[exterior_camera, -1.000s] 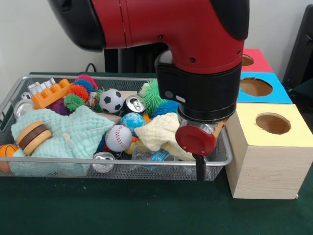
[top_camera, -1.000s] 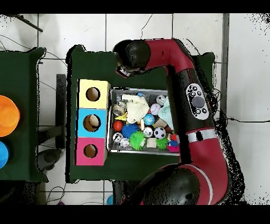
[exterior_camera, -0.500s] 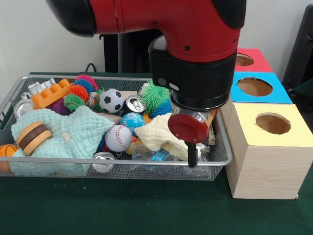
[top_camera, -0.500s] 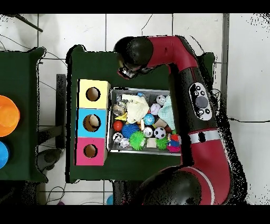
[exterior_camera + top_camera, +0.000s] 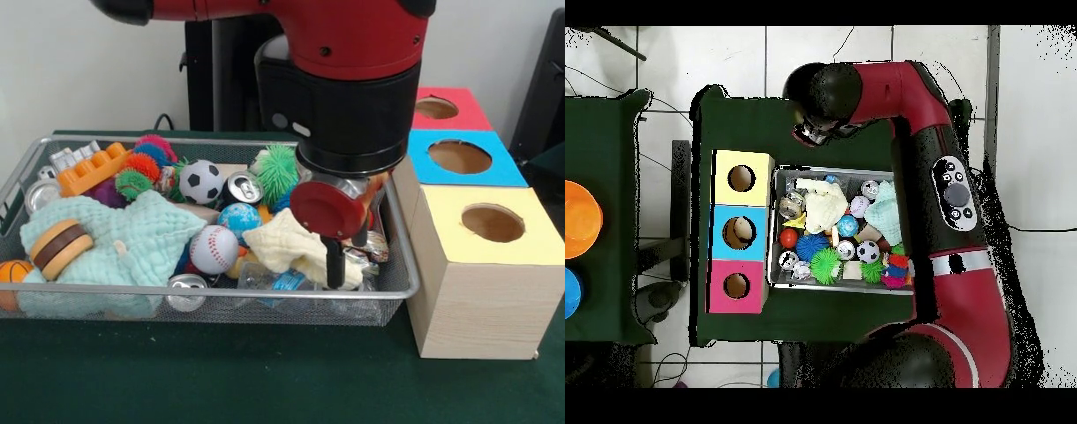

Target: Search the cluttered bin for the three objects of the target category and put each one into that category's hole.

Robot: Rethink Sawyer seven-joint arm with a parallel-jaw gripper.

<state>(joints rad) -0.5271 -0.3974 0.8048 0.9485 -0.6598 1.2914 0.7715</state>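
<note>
Bin (image 5: 221,291): silver wire-mesh basket with a rounded metal rim, set on the dark green counter (image 5: 177,380), touching or just beside the row of boxes at its right in the front view. Filled with clutter.

Arm (image 5: 335,53): red and black, reaching down over the bin's right end in the front view; in the overhead view it runs up the bin's right side and bends across its top edge (image 5: 865,100).

Boxes: three wood-grain boxes in a row, each with one round hole; yellow-topped box (image 5: 485,265) nearest, blue-topped box (image 5: 459,159) behind it, red-topped box (image 5: 446,108) farthest.

Contents, front view: mint-green cloth (image 5: 132,238) at left, with a toy burger (image 5: 60,247) on it; pale yellow cloth (image 5: 287,247) at right; orange toy block (image 5: 88,170); soccer ball (image 5: 202,181); baseball (image 5: 214,248); blue globe ball (image 5: 238,217); green spiky ball (image 5: 278,170); small basketball (image 5: 11,274) at the left edge; three drink cans (image 5: 244,186).

Claw (image 5: 340,265): dark, hanging below a red disc, raised just outside the bin's near edge. It is apart.
</note>
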